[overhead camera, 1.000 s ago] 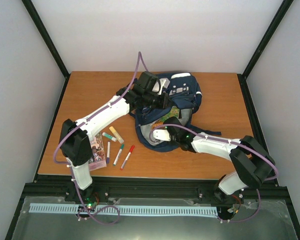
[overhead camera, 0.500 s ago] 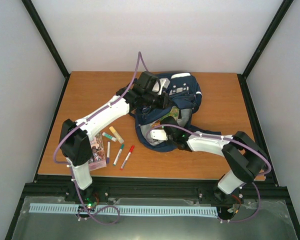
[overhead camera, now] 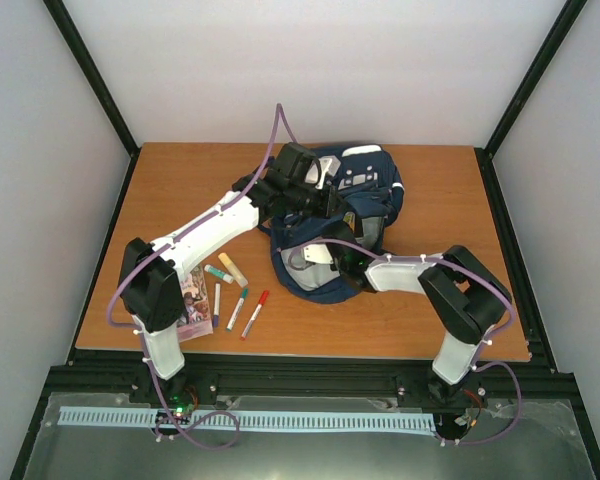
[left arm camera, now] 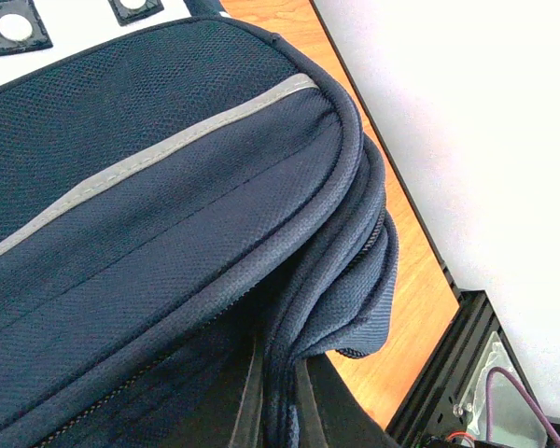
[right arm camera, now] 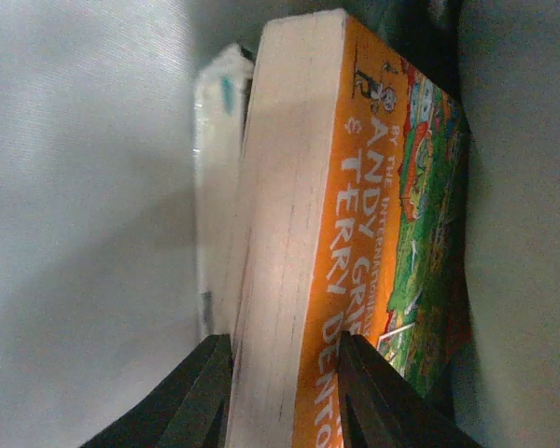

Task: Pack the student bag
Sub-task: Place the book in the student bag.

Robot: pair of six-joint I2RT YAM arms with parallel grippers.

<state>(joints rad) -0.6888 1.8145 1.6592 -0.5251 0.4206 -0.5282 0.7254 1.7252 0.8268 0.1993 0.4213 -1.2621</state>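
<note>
on the left of the desk [overhead camera: 170, 190], the loose markers [overhead camera: 238, 300] and a thin picture book [overhead camera: 194, 305] lie unpacked beside the left arm [overhead camera: 210, 225]. the left jaws are together, pinched on a fold of the rim of the student bag [left arm camera: 168, 187]; they seem to be holding its mouth up and open. the student bag [overhead camera: 375, 190] lies slumped at mid-desk, toward the far edge. the right arm [overhead camera: 410, 275] reaches into it from the right. its jaws sit against both faces of an orange paperback [right arm camera: 355, 187] and look clamped on it, inside the grey lining, with a paler book-like thing [right arm camera: 219, 140] just beside it.

the step in hand looks like seating this book in the main compartment. next the right jaws should let go and back straight out without dragging the book, while the left keeps the opening wide; then the markers and thin book are left.

against a second ago, the right arm has folded in and pushed deeper into the bag, and its jaws have narrowed. the left arm and the markers have not moved.
</note>
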